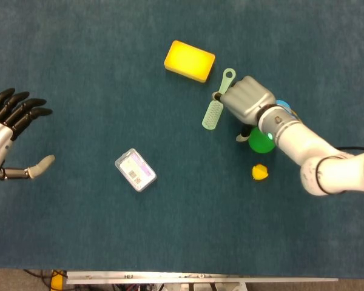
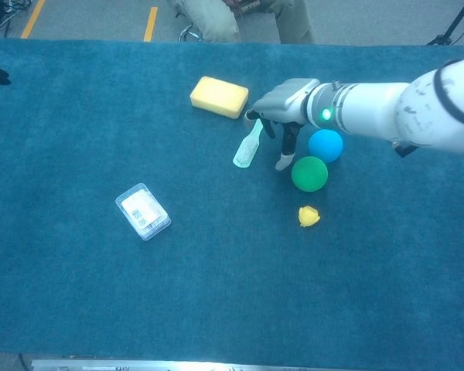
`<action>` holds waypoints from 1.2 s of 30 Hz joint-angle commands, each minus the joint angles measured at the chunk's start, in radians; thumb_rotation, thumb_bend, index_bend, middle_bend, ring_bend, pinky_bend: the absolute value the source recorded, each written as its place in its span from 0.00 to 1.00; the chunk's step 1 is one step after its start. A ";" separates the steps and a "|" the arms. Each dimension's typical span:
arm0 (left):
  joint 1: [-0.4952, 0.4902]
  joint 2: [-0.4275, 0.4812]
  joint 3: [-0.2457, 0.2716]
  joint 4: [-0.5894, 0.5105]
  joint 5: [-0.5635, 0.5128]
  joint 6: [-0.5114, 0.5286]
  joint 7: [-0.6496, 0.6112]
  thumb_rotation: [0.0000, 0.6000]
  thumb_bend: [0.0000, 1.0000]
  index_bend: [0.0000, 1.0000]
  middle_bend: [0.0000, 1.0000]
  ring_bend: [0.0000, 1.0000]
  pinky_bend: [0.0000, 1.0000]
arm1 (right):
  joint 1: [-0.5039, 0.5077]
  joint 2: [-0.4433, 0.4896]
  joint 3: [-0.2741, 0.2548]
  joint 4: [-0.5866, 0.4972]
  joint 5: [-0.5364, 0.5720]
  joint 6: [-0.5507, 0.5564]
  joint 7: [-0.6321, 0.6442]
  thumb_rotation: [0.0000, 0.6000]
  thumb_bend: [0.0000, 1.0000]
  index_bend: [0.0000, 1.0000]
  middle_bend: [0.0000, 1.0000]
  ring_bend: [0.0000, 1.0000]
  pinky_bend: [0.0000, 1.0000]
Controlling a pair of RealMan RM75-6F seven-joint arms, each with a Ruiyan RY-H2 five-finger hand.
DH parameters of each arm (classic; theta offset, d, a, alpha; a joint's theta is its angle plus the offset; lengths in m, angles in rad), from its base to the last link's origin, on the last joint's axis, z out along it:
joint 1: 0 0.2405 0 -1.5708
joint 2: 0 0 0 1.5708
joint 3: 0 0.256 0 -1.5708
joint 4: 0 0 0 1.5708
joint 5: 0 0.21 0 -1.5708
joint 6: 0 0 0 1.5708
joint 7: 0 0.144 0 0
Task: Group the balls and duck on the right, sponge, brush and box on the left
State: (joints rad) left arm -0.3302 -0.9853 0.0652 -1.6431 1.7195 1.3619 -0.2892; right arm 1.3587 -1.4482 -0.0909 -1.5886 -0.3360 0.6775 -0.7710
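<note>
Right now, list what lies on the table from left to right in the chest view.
box → sponge → brush → right hand → green ball → blue ball

Matt blue carpet-like table [image 1: 79, 54], clear glossy plastic box [image 1: 135, 170].

Blue carpeted table [image 2: 216, 294]; yellow floor lines [image 2: 150, 23] beyond far edge.

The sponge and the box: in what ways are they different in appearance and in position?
The sponge is opaque bright yellow; the box is clear with a printed label. The sponge looks thicker and larger, the box flatter and smaller. The sponge lies at the far side beside the brush, while the box lies alone, nearer the table's front edge. Both are rectangular, rest flat, and are untouched.
</note>
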 commanded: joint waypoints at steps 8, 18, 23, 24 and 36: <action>0.012 0.004 -0.002 0.012 -0.011 0.010 -0.015 0.37 0.25 0.19 0.15 0.06 0.00 | 0.035 -0.085 -0.008 0.088 0.040 -0.021 0.032 0.79 0.05 0.11 0.38 0.27 0.30; 0.023 0.008 -0.004 0.026 -0.017 0.021 -0.031 0.37 0.25 0.19 0.15 0.06 0.00 | 0.021 -0.108 0.044 0.105 -0.023 -0.020 0.127 0.79 0.05 0.09 0.38 0.26 0.30; 0.026 0.006 -0.004 0.033 -0.016 0.024 -0.039 0.37 0.25 0.19 0.15 0.06 0.00 | 0.023 -0.112 0.026 0.106 -0.039 -0.022 0.126 0.79 0.05 0.09 0.38 0.26 0.30; 0.027 0.006 -0.004 0.035 -0.016 0.025 -0.041 0.37 0.25 0.19 0.15 0.06 0.00 | 0.025 -0.111 0.019 0.105 -0.040 -0.019 0.122 0.79 0.05 0.09 0.38 0.26 0.30; 0.023 0.000 -0.008 0.040 -0.012 0.020 -0.045 0.37 0.25 0.19 0.15 0.06 0.00 | 0.035 -0.128 -0.010 0.115 -0.018 0.023 0.098 0.79 0.05 0.09 0.38 0.26 0.30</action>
State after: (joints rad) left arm -0.3070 -0.9856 0.0567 -1.6032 1.7074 1.3817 -0.3340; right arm 1.3929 -1.5713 -0.0998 -1.4779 -0.3548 0.6984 -0.6700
